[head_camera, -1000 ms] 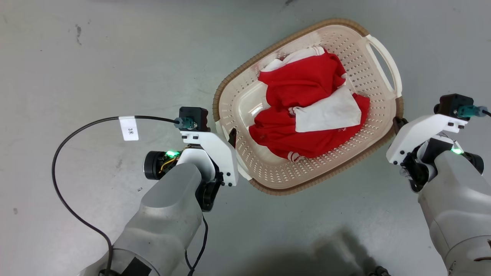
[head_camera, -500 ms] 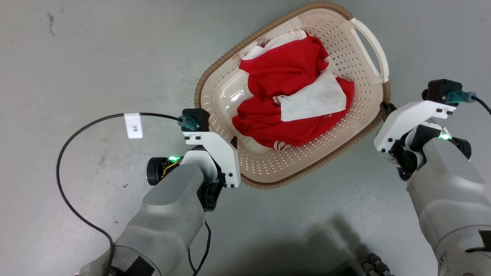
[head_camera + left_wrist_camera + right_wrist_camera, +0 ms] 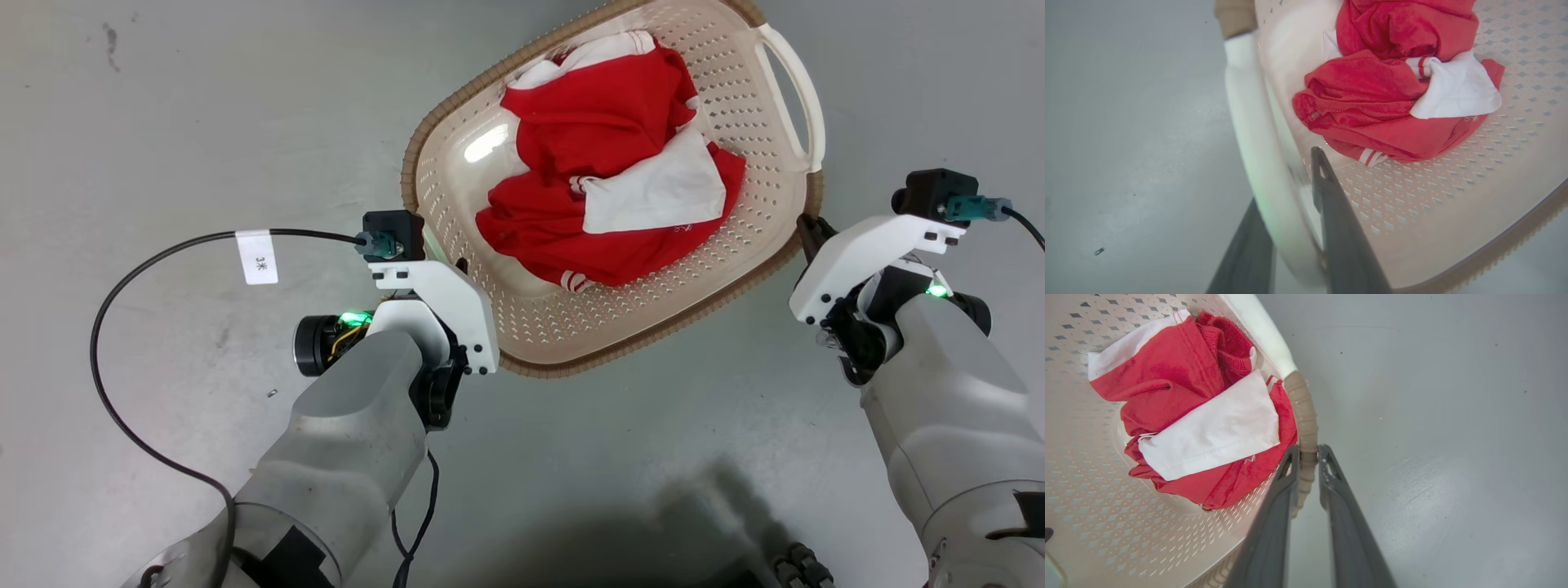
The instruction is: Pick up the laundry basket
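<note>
The grey floor spreads all around the laundry basket; I cannot tell whether the basket's base touches it. Inside the basket lies a crumpled red and white garment. At one end of the basket, the left gripper has its jaws closed over the cream handle, one finger inside and one outside. At the opposite end, the right gripper has its jaws pinching the brown rim.

Cream perforated laundry basket, brown-rimmed, stands upright, turned diagonally.
</note>
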### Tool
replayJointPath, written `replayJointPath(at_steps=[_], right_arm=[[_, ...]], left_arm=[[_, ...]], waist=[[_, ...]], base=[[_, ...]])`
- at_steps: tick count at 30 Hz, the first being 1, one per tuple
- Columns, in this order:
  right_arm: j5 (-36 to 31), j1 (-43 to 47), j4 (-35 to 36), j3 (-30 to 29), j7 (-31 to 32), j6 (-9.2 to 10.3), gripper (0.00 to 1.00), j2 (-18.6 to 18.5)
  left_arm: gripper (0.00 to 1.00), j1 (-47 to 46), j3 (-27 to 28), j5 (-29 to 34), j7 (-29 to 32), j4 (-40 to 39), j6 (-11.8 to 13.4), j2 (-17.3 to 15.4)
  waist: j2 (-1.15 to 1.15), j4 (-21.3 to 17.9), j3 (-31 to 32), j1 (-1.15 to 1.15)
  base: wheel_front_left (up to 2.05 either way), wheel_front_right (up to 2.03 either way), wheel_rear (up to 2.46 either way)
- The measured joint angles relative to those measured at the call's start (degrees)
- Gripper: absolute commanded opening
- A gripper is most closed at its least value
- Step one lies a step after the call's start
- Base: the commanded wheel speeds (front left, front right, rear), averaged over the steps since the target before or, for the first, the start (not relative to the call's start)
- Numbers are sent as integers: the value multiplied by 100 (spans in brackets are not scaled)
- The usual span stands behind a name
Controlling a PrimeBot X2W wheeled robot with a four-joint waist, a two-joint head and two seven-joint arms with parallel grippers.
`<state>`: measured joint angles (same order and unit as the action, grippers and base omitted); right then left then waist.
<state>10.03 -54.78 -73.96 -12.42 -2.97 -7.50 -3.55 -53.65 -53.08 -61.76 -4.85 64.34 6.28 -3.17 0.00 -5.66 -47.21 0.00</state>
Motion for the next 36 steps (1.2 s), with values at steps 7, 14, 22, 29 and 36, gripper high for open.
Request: replayJointPath(at_steps=[7, 14, 22, 29, 36], right_arm=[[85, 154, -1, -63, 55, -3, 0, -67], [-15, 252, -1, 203, 392, -2, 0, -65], [-34, 319, -1, 624, 880, -1, 0, 23], [321, 357, 2, 1239, 1584, 0, 0, 64], [1457, 731, 304, 2418, 2596, 11, 0, 42]], left_arm=[[0, -109, -140, -62, -234, 67, -176, 18], [0, -128, -369, -101, 68, 316, -376, 9], [0, -136, -519, -152, 681, 743, -577, 7], [0, 9, -513, -256, 1177, 894, -645, -46], [0, 258, -480, -413, 1729, 961, -677, -192]], waist=[[0, 158, 165, 0], [0, 231, 456, 0], [0, 160, 962, 0], [0, 55, 1515, 0], [0, 7, 2070, 0]], base=[[0, 0, 0], [0, 0, 0], [0, 0, 0], [0, 0, 0], [0, 0, 0]])
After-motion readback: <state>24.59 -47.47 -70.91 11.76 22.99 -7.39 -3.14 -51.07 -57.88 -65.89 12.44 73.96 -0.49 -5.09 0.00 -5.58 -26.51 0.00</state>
